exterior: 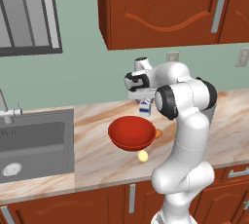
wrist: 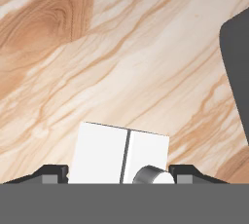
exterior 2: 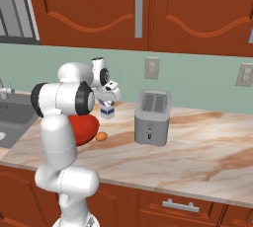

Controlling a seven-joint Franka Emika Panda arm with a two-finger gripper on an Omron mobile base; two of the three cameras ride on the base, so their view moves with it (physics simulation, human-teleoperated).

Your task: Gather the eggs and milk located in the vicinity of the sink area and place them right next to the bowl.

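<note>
At twelve o'clock behind the red bowl (exterior: 131, 131), the gripper (wrist: 118, 175) straddles the milk carton (wrist: 119, 154), grip uncertain, its blue markings too small to read.

My counter (exterior: 97, 121) looks like polished marble, cream with tan veining, smooth. The bowl (exterior: 130, 131) is glossy red, plastic or glazed. The sink (exterior: 34, 140) is matt grey metal; the toaster (exterior 2: 152, 117), at 3 o'clock from the bowl, is brushed grey metal. The milk (wrist: 119, 152) carton looks like smooth white card. The cabinets (exterior 2: 148, 9) are satin reddish wood. The 2 eggs, orange-brown egg (exterior 2: 101, 136) and pale yellow egg (exterior: 143, 156), look smooth.
</note>
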